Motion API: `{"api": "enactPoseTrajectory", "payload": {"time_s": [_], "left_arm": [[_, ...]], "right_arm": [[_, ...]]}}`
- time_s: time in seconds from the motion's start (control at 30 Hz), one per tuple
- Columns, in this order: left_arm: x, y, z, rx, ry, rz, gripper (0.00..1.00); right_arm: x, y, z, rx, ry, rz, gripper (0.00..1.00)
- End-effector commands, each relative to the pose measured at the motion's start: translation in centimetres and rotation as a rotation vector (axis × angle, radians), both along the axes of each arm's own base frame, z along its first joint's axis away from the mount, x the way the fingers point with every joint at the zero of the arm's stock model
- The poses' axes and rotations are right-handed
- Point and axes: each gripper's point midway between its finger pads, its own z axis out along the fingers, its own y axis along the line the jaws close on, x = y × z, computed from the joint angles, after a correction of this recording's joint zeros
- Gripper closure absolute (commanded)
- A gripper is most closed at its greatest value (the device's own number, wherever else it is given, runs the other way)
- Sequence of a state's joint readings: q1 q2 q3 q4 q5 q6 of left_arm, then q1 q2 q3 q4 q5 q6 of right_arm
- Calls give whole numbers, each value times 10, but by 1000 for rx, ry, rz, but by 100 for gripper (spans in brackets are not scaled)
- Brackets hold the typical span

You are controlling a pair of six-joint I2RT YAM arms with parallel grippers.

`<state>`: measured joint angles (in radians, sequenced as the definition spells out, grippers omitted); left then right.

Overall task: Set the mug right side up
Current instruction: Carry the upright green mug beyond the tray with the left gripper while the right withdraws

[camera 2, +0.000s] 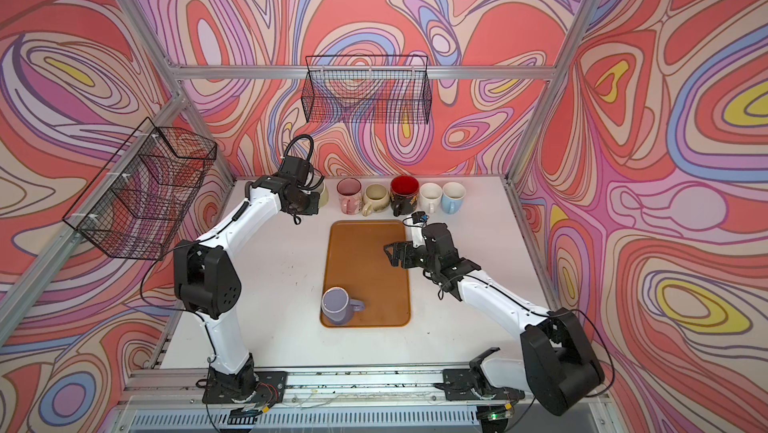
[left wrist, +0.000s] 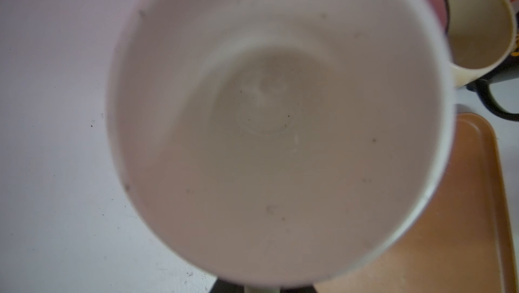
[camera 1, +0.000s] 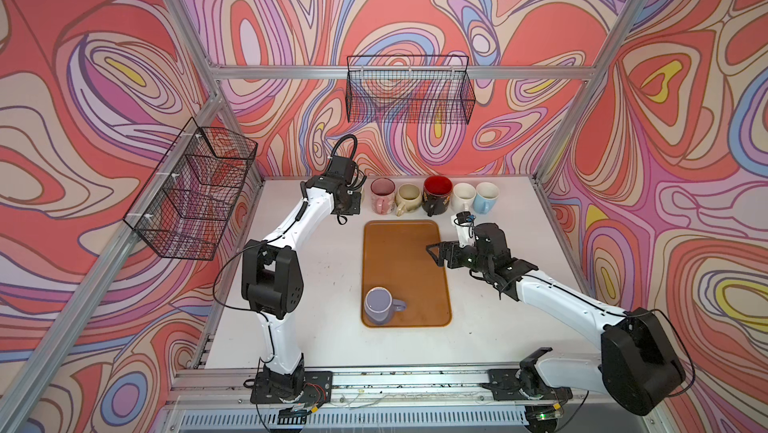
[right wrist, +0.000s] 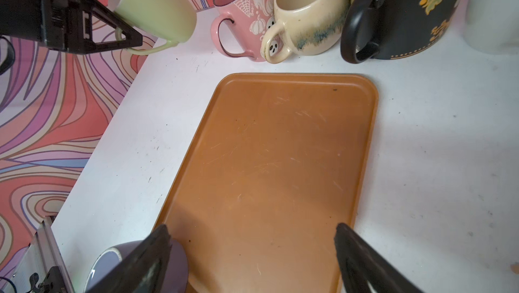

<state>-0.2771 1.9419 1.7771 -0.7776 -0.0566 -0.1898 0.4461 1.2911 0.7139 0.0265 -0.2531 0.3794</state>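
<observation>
Green mug (right wrist: 153, 5) clamped by handle in left end effector (right wrist: 123, 35), tilted beside pink mug (right wrist: 244, 16) at back of desk (right wrist: 421, 137), right end effector (right wrist: 252, 229) apart, empty; likely risks: pivot in grip, bumping pink mug, toppling on release.

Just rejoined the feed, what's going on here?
The left gripper is shut on the handle of the green mug, holding it tilted at the left end of the back row of mugs. The right gripper hangs open over the tray, holding nothing. A purple mug sits on the tray's near corner, apparently upside down.
</observation>
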Motion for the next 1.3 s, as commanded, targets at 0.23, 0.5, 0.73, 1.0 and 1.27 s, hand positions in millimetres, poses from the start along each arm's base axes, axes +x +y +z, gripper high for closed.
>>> {"api": "enactPoseTrajectory", "payload": {"time_s": [0.23,0.5,0.73,1.0,1.27], "left_arm": [[49,6,-12,75,15,-17,100],[63,-4,-32,44,54,-29,100],[63,-13,-48,3,98,-37,100],[57,-15,-60,-4,144,-38,100],[53,-19,-66,-21,167,-38,99]], "right_arm": [[7,-5,-12,-38,23,-35,5],[11,-6,-18,-64,33,-42,5],[12,-6,-23,-71,44,-38,5],[11,-6,-23,-74,46,-37,6],[11,-6,-24,-75,47,-36,5]]}}
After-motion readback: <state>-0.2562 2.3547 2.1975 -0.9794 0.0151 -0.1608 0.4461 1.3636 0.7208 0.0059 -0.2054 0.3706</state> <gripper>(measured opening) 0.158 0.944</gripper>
